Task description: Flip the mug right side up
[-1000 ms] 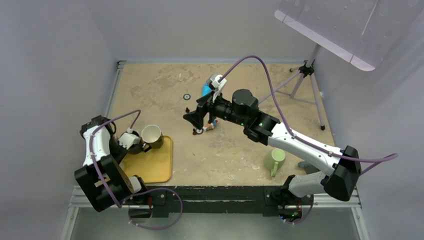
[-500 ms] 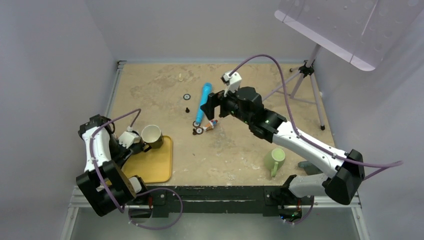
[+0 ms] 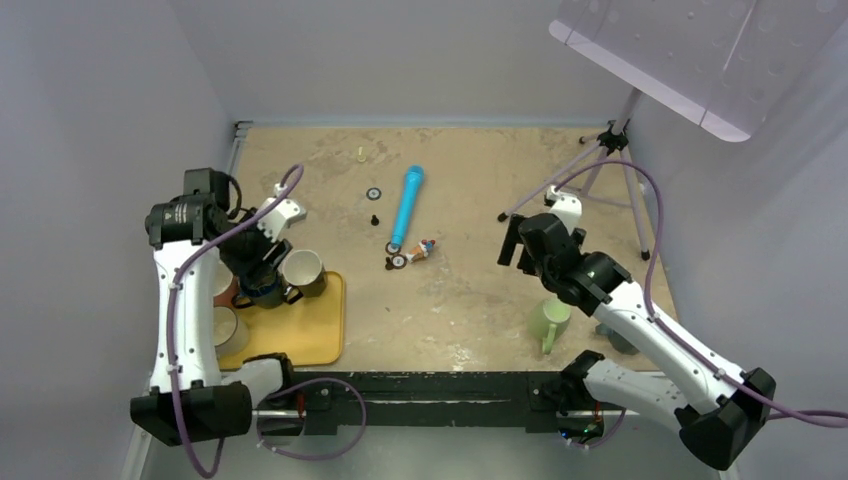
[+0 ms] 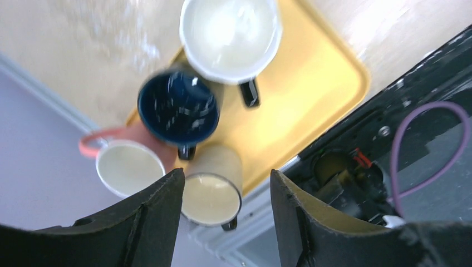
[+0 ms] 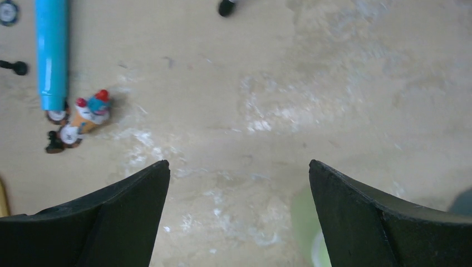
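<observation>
While the right gripper hangs spread wide over the table, the green mug stands mouth-down (it seems) just nearer the bases, barely edging into that wrist view. Blue tube and toy figure lie leftward, close together. Left gripper, partly open, hovers over the yellow tray; only its wrist view shows four open mug mouths.

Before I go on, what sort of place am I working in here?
Likely a robot test bench in a lab: a walled-in table, two arms bolted at its edge, and a panel on a tripod.
</observation>
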Robot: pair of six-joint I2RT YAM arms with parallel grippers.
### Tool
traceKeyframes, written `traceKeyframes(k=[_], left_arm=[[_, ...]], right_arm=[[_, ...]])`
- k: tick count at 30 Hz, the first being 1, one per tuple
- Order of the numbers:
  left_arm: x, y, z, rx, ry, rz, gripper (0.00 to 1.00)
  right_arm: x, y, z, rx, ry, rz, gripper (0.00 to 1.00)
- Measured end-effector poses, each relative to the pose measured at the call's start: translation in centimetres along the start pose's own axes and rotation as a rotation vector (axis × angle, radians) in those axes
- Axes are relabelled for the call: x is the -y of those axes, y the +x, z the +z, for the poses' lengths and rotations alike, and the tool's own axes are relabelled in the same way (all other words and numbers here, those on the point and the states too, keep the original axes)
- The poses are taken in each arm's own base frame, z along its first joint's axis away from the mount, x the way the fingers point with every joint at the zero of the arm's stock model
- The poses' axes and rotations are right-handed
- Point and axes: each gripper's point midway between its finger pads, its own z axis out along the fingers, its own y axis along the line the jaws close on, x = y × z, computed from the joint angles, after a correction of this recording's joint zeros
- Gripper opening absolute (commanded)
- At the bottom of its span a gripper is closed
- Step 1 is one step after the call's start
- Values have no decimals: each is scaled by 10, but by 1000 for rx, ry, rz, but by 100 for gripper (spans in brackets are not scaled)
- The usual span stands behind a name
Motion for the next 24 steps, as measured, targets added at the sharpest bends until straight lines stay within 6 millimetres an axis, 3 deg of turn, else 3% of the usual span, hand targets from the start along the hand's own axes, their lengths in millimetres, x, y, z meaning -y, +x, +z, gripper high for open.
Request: traceKeyframes(k=[5, 9, 16, 20, 24], left_arm=[[21, -67, -2, 146, 107, 90, 62], [41, -89, 2, 205, 184, 135, 62], [55, -90, 1, 261, 209, 174, 62], [64, -79, 1, 275, 207, 200, 62], [70, -74, -5, 298, 192, 224, 62]], right_arm=[[46, 28, -16, -88, 187, 95, 99], [70, 41, -30, -91, 249, 234, 98], [95, 78, -25, -182, 396, 293, 99], [93, 94, -14, -245, 429, 274, 99], [77, 111, -2, -314, 363, 285, 99]])
